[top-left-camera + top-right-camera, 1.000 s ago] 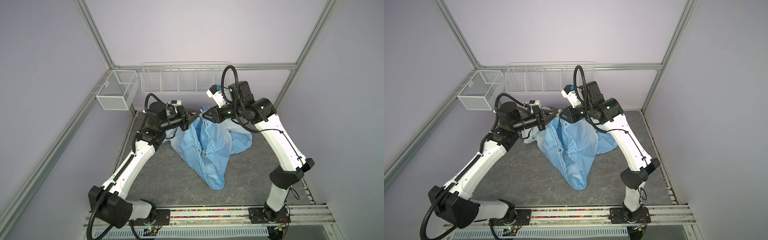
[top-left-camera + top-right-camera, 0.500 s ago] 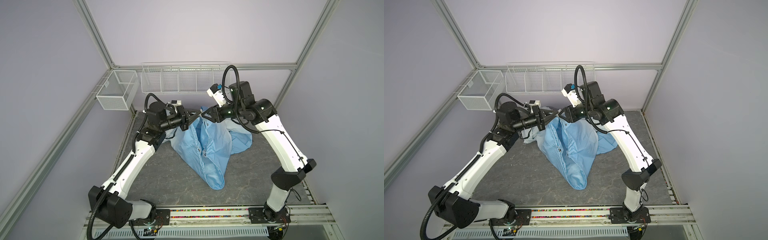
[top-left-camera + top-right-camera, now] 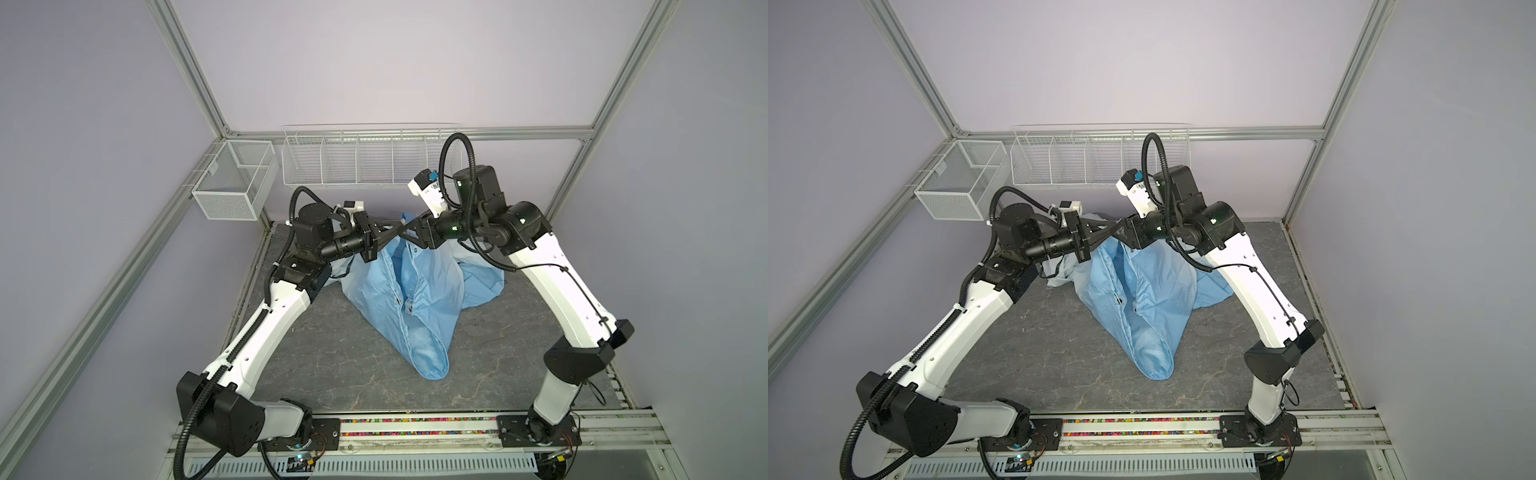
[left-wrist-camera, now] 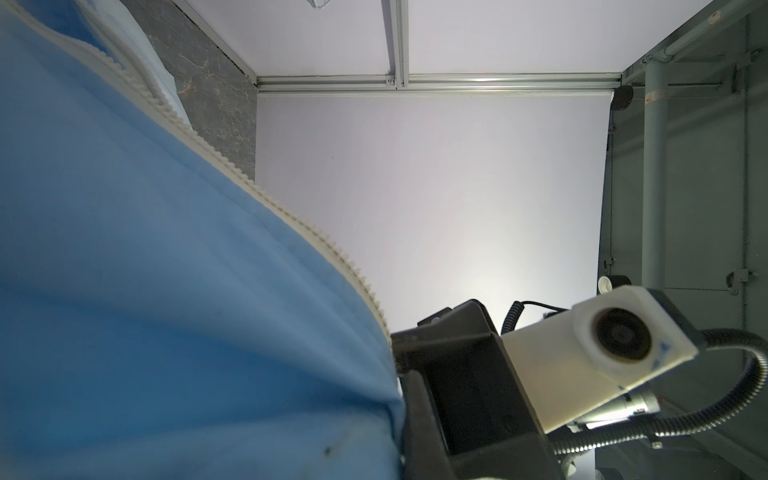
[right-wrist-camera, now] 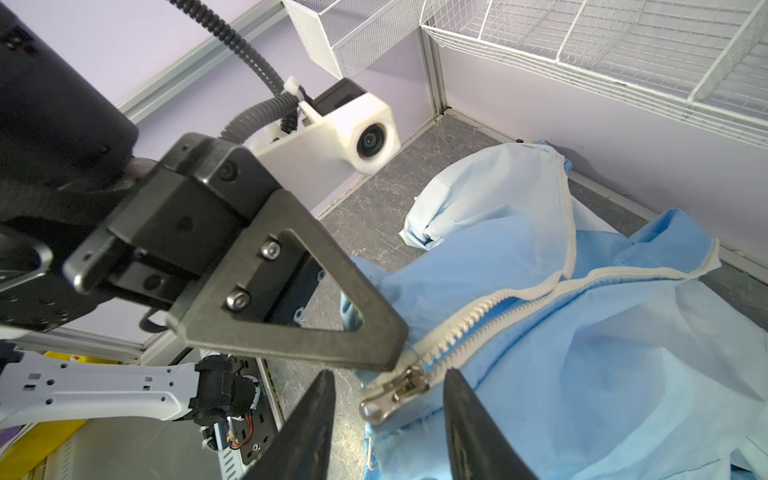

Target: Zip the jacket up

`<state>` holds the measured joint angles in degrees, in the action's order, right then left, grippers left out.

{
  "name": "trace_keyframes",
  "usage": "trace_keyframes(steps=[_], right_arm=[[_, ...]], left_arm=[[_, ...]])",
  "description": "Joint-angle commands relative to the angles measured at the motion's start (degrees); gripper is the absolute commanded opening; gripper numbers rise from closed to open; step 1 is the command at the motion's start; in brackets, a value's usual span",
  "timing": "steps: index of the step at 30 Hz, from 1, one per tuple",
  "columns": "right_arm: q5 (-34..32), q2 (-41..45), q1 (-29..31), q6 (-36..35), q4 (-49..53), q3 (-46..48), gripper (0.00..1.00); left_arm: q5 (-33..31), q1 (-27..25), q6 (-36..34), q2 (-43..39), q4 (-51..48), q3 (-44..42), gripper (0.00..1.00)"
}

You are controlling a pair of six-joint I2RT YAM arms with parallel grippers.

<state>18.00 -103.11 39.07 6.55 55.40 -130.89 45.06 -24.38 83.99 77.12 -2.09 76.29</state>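
Holds jacket [image 3: 415, 299] lifted with left gripper [image 5: 390, 353], clamped shut on fabric beside zipper [image 5: 478, 316]; straddles metal slider [image 5: 395, 392] with right gripper [image 5: 388, 374], jaws parted, not closed on it.

Lower-left tabletop [image 3: 324, 365] was wide open; jacket [image 3: 415, 299] heap hogged the middle, wire basket [image 3: 365, 162] up top.

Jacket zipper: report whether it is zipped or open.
Open. The zipper's two rows of teeth lie apart beyond the slider, with blue showing between them.
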Motion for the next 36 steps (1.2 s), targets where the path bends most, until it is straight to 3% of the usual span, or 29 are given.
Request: trace_keyframes(steps=[1, 5, 16, 26, 36], right_arm=[[-3.17, 1.37, 0.05, -2.02, 1.34, 0.11, 0.4], [-4.55, 1.59, -0.03, -2.14, 1.73, 0.11, 0.35], [-2.07, 2.65, -0.09, -1.49, 0.94, 0.72, 0.34], [-1.48, 3.2, -0.31, -1.6, 0.93, 1.86, 0.2], [-0.71, 2.92, -0.57, -1.12, -0.12, 2.13, 0.13]], left_arm=[[1.79, -0.07, 0.97, -2.18, 1.83, 2.15, 0.0], [1.94, -0.14, 1.0, -2.31, 1.87, 2.13, 0.0], [2.14, -0.14, 0.83, -2.13, 1.85, 1.71, 0.0], [2.23, -0.14, 0.74, -2.18, 1.83, 1.67, 0.0], [2.74, -0.49, 0.74, -2.34, 1.7, 1.7, 0.0]])
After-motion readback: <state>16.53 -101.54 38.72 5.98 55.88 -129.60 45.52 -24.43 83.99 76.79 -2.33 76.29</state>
